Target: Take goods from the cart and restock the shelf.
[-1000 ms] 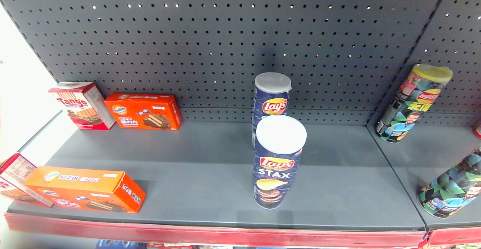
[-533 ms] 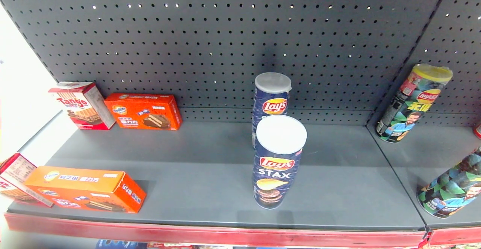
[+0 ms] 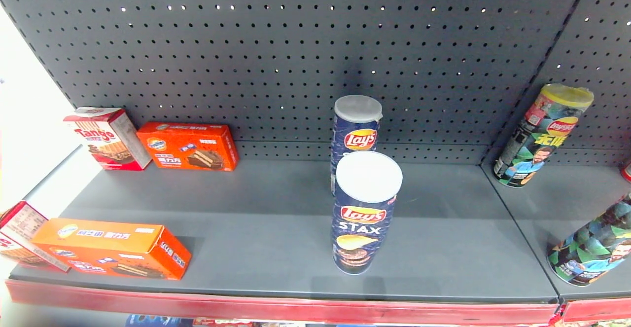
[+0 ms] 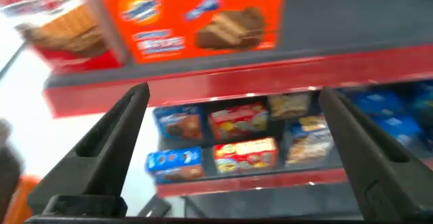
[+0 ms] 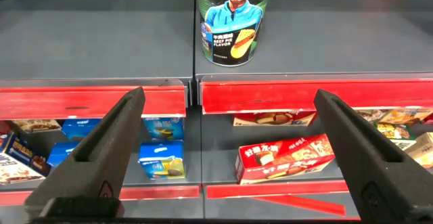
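Note:
On the grey shelf (image 3: 256,218), two blue chip cans stand upright in the middle, one at the front (image 3: 365,218) and one behind it (image 3: 356,129). My left gripper (image 4: 233,92) is open and holds nothing. It faces the shelf's red front edge (image 4: 270,82), just below an orange wafer box (image 4: 196,17). My right gripper (image 5: 230,94) is also open with nothing in it. It faces the red edge (image 5: 304,95) below a green chip can (image 5: 233,17).
Orange boxes (image 3: 113,248) (image 3: 190,145) and red-white wafer boxes (image 3: 106,137) (image 3: 19,236) sit on the left of the shelf. Green cans (image 3: 542,134) (image 3: 591,250) stand in the right bay. A lower shelf holds snack packs (image 4: 243,143) (image 5: 284,158). Bare shelf lies either side of the blue cans.

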You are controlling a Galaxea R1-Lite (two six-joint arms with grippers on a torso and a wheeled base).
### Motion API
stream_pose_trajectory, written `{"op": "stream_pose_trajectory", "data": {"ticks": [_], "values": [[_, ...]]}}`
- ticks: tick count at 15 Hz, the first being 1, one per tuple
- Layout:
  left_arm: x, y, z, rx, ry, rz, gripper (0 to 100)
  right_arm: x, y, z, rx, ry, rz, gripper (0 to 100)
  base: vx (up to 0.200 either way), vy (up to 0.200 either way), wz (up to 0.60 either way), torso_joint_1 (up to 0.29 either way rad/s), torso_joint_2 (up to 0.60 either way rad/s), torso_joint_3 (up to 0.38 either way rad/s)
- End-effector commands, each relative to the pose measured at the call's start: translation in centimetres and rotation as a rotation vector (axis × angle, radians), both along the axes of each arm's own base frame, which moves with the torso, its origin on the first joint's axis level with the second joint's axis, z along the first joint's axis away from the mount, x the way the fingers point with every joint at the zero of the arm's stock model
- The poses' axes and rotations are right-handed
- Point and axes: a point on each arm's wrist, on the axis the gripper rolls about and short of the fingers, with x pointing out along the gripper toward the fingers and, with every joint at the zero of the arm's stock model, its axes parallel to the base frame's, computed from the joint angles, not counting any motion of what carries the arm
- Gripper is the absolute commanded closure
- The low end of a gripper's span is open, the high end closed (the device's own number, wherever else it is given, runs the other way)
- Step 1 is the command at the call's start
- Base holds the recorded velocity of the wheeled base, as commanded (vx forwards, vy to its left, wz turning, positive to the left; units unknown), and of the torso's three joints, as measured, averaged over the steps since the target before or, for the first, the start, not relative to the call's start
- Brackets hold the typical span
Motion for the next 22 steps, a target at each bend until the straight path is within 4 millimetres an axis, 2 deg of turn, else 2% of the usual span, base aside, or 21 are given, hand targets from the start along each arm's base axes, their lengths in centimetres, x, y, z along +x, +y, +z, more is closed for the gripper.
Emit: {"op": "stream_pose_trajectory", "data": {"ticks": [1,7,19,22], "values": [[-0.01,0.06,-0.01,-0.017,0.000,0.027,0,0.01,0.00,0.00,0.000,0.002,0.000,0,0.000,0.000,0.00,0.000,0.00,0.000],[-0.01,0.06,0.04,-0.091,-0.006,0.032,0,0.00,0.00,0.00,0.000,0.000,-0.001,0,0.000,0.000,0.00,0.000,0.00,0.000],[0.01,-0.03,0.04,-0.085,-0.003,-0.008,0,0.00,0.00,0.00,0.000,0.000,0.000,0,0.000,0.000,0.00,0.000,0.00,0.000],[-0.01,0.07,0.04,-0.081,-0.006,0.035,0,0.00,0.02,-0.02,-0.003,0.002,0.009,0,0.000,0.000,0.00,0.000,0.00,0.000]]}}
